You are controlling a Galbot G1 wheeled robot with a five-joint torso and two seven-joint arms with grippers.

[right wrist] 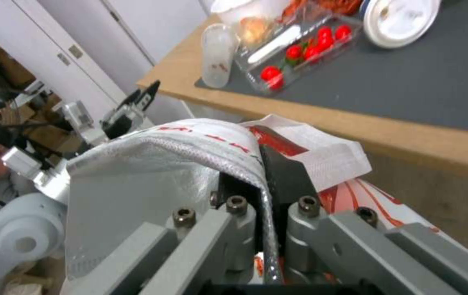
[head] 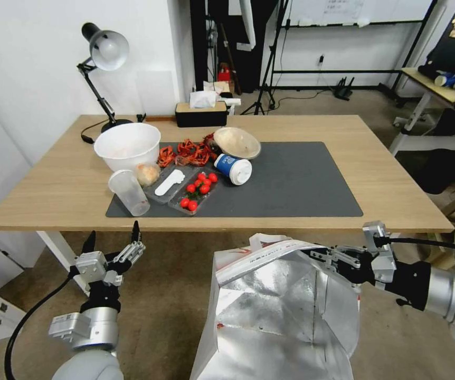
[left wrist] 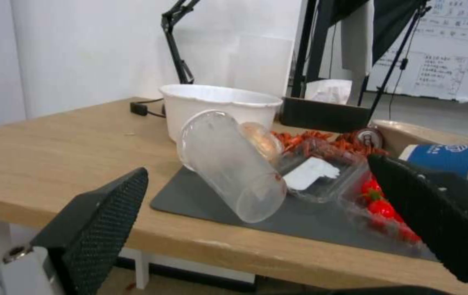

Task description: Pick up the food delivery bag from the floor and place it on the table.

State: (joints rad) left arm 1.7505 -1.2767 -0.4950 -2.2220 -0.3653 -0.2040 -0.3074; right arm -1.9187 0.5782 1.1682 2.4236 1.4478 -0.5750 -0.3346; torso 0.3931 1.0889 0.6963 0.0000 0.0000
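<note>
The food delivery bag (head: 280, 311), white and red with crinkly foil lining, stands open-mouthed just in front of the table's front edge; its bottom is out of view. My right gripper (head: 317, 256) is shut on the bag's right rim, and the right wrist view shows the gripper (right wrist: 261, 172) pinching the folded rim of the bag (right wrist: 168, 164). The light-wood table (head: 53, 179) lies beyond. My left gripper (head: 112, 240) hangs open and empty below the table's front left edge, over the floor (head: 169, 295). In its wrist view the fingers (left wrist: 97, 221) frame the table edge (left wrist: 53, 164).
A white bowl sits beside the dark mat; on the mat (head: 301, 184) sit a toppled clear cup (head: 128, 192), trays with tomatoes (head: 196, 192), a blue-and-white cup (head: 234, 169) and red scraps. The mat's right half is bare. A lamp (head: 103, 53) and a tissue box (head: 201, 112) stand at the back.
</note>
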